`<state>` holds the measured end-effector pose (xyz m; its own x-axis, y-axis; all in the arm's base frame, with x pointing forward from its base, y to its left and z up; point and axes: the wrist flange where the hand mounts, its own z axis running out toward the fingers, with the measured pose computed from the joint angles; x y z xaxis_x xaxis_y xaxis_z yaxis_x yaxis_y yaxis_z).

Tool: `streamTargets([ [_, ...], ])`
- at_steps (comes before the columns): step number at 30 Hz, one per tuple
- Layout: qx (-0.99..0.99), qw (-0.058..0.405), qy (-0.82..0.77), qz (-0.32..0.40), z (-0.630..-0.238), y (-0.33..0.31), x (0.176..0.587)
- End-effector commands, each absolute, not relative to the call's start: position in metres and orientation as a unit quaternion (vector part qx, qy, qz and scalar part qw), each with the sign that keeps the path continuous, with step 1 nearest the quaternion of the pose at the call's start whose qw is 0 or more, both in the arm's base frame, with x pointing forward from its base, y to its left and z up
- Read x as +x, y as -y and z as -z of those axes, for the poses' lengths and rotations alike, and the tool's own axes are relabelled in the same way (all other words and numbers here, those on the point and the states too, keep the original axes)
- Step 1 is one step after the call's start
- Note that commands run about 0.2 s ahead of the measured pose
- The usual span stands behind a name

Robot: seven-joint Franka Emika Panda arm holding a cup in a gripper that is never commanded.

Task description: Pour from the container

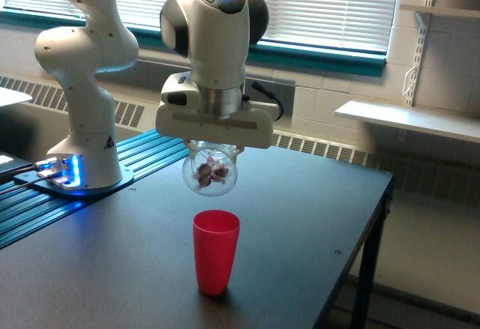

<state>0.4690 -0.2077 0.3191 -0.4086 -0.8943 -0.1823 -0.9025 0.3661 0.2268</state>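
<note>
Holding the clear round glass globe container (210, 172) clamped in my gripper (214, 149) above the red plastic cup (216, 251), I fear tipping off-centre scatters pieces past the cup's rim

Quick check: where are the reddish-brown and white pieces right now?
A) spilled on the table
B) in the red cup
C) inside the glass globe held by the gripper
C: the pieces sit inside the globe, which hangs from the gripper above the cup.

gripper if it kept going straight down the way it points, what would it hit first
Probably the red cup: the gripper, holding the glass container, hangs above it, though depth is unclear from one view.
</note>
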Motion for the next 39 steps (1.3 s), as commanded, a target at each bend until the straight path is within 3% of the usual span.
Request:
streamTargets([
  [1,-0.54,0.01,-0.828,-0.148,-0.321,0.212,0.47],
  [39,-0.547,-0.002,-0.826,-0.135,-0.321,0.197,0.469],
])
